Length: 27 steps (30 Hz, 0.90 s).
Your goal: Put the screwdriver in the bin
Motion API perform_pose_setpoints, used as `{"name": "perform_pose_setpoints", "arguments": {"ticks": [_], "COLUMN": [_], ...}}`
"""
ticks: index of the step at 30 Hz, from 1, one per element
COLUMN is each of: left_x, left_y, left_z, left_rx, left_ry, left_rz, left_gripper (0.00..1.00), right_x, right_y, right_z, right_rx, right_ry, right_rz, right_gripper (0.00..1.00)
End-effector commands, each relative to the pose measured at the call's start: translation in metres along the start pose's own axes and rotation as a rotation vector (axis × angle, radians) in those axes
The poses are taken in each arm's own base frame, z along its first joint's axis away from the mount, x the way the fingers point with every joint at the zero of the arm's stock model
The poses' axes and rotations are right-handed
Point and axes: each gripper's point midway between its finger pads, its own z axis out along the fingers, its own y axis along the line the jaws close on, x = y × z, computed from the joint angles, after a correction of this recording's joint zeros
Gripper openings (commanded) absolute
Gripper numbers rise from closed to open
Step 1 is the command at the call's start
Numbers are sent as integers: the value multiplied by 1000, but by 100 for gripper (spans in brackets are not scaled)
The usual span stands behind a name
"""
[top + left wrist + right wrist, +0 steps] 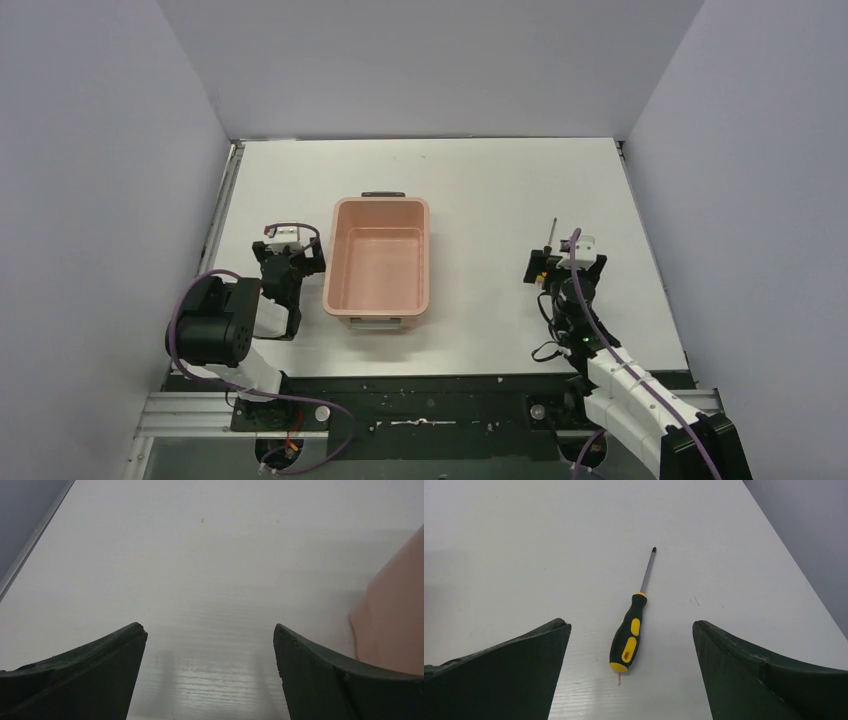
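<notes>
Black-and-yellow screwdriver (636, 609): lies flat on the counter (480, 180), right of the bin (380, 203) and well apart from it.
Long axis: near to far, handle nearest the arm, tip angled slightly right.
Right hand (630, 624): released and spread wide; it straddles the handle without touching it. This is the nearer arm.
Left hand (210, 630): released, holds nothing, just beside the bin's left wall.
Bin: salmon-pink, nothing inside.
Surface: white, smooth.
Room: grey panels on three sides.
</notes>
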Motion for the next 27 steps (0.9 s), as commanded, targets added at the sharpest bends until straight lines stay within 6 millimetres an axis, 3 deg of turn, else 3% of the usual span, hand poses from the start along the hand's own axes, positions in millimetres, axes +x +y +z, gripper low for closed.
{"name": "perform_pose_setpoints", "arguments": {"ticks": [1,6,12,17,21,27], "left_x": [-15,-15,-15,-15,-15,-16], "left_y": [-1,-1,-1,-2,-2,-1], "left_z": [3,3,3,3,3,3], "left_rx": [7,8,9,9,8,8], "left_ry": [-52,-53,-51,-54,-54,-55], "left_rz": [0,-2,0,-3,-4,-3], "left_gripper": [97,97,98,97,97,97], "right_x": [-28,-48,-52,-2,33,80], "right_y": [-9,-14,-27,-16,-7,-6], "right_z": [3,20,56,78,89,85], "right_rx": [70,166,227,155,127,145], "right_ry": [-70,136,551,847,944,1025], "right_rz": [85,95,85,97,105,105], "right_gripper": [100,100,100,94,86,66]}}
